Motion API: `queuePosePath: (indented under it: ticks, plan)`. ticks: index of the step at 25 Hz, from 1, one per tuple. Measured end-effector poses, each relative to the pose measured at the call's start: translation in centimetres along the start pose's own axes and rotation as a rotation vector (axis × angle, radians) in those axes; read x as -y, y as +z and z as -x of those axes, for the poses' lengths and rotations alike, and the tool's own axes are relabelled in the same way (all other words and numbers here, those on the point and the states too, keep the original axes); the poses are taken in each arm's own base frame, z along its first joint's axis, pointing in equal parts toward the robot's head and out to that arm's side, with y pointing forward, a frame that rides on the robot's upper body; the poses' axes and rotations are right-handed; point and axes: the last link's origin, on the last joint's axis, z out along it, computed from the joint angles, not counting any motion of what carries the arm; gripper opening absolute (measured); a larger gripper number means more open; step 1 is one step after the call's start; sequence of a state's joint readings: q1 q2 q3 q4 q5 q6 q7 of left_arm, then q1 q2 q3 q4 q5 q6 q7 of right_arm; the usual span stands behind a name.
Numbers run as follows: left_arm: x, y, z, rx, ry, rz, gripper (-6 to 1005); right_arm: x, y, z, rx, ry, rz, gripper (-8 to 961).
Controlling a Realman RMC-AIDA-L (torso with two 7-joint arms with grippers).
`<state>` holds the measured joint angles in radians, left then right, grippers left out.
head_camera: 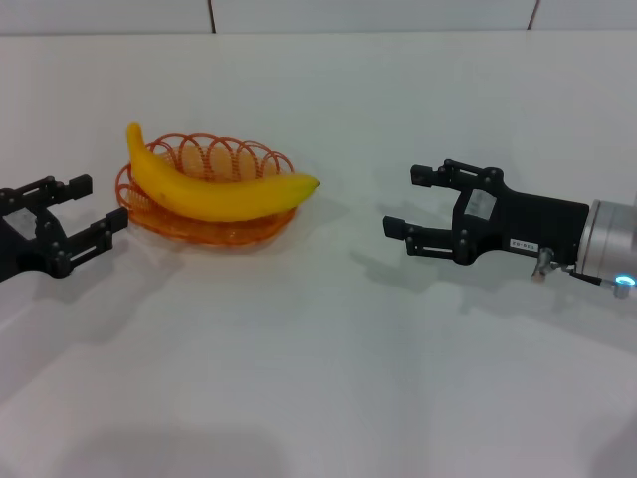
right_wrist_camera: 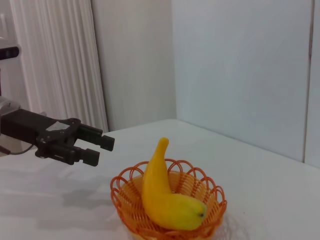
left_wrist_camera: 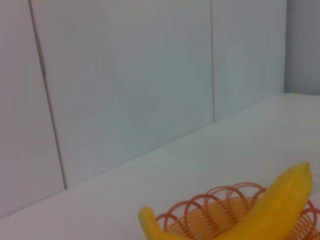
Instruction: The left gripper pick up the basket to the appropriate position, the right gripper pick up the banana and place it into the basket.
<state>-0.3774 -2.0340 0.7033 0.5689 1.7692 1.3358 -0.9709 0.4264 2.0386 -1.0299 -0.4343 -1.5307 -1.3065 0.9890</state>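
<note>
The yellow banana (head_camera: 214,189) lies in the orange wire basket (head_camera: 239,154), which stands on the white table at the left of the head view. My left gripper (head_camera: 95,207) is open and empty just left of the basket, apart from it. My right gripper (head_camera: 406,201) is open and empty to the right of the basket, a hand's width from the banana's tip. The left wrist view shows the banana (left_wrist_camera: 270,210) in the basket (left_wrist_camera: 210,212). The right wrist view shows the banana (right_wrist_camera: 162,192), the basket (right_wrist_camera: 202,180) and the left gripper (right_wrist_camera: 102,150) beyond.
The white table (head_camera: 328,339) stretches around the basket. A white panelled wall (head_camera: 299,15) runs along its far edge. A pale curtain (right_wrist_camera: 55,60) hangs behind the left arm in the right wrist view.
</note>
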Motion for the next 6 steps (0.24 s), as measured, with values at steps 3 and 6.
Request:
queuePosePath:
  ticks: [3,6]
  plan:
    - [-0.04,0.02,0.02,0.0,-0.001,0.002,616,0.0,0.0,0.0,0.001,0.0,0.0,828]
    - [-0.06,0.02,0.05,0.002,0.0,0.003,616,0.0,-0.01,0.01,0.001,0.0,0.0,828]
